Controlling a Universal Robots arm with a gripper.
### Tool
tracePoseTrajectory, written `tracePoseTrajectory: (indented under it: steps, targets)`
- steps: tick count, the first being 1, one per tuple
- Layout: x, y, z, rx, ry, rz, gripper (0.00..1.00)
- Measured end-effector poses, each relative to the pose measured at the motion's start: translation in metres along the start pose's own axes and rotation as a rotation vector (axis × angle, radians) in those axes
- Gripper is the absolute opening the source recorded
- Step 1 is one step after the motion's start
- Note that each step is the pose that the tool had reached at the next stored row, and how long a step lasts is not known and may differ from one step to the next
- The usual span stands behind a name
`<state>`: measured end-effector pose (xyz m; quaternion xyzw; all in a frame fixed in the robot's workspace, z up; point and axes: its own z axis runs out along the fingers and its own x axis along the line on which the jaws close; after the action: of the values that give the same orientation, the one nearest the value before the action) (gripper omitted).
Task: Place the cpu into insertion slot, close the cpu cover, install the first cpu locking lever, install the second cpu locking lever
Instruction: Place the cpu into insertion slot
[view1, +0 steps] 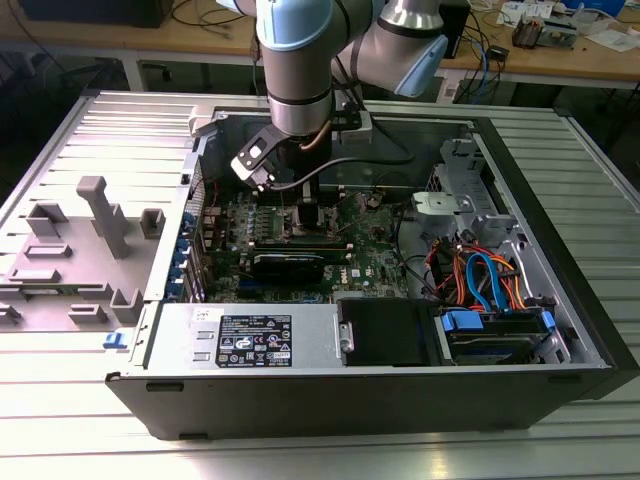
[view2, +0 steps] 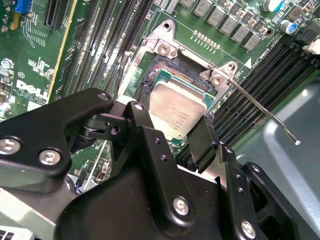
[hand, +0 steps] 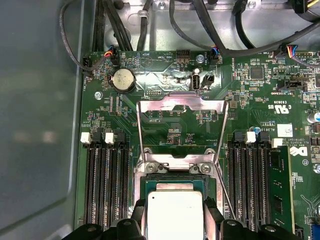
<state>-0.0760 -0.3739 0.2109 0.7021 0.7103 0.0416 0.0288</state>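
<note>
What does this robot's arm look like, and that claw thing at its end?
The arm is a thick silver-grey tube with pale blue rounded joint caps; a dark cable loops off its wrist. The gripper is matt black: flat hinged link plates fastened with silver screws, ending in two narrow black fingers.

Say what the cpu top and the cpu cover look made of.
The cpu top looks like dull grey metal, matte, with a soft even sheen. The cpu cover looks like thin bare sheet metal, probably steel, from its bright silvery glints.
</note>
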Motion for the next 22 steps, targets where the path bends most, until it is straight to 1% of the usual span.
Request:
tracePoseTrajectory:
  steps: [1, 2, 3, 4, 5, 10, 12, 18, 22]
  targets:
    - [0.0000, 0.0000, 0.0000, 0.0000, -0.0001, 0.000, 0.55]
    - [0.0001, 0.0000, 0.0001, -0.0002, -0.0018, 0.000, 0.55]
    - [0.0001, -0.0001, 0.0002, -0.0001, -0.0062, 0.000, 0.55]
    - [0.0002, 0.0000, 0.0002, 0.0003, -0.0234, -0.002, 0.55]
    - [0.0003, 0.0000, 0.0005, 0.0003, -0.0294, -0.003, 0.55]
    - [0.0009, -0.0004, 0.0038, 0.0003, -0.0310, -0.001, 0.55]
    - [0.0012, -0.0006, 0.0052, 0.0007, -0.0336, 0.000, 0.55]
    - [0.0014, -0.0009, 0.0093, 0.0025, -0.0341, 0.004, 0.55]
    - [0.0015, -0.0010, 0.0096, 0.0025, -0.0349, 0.013, 0.55]
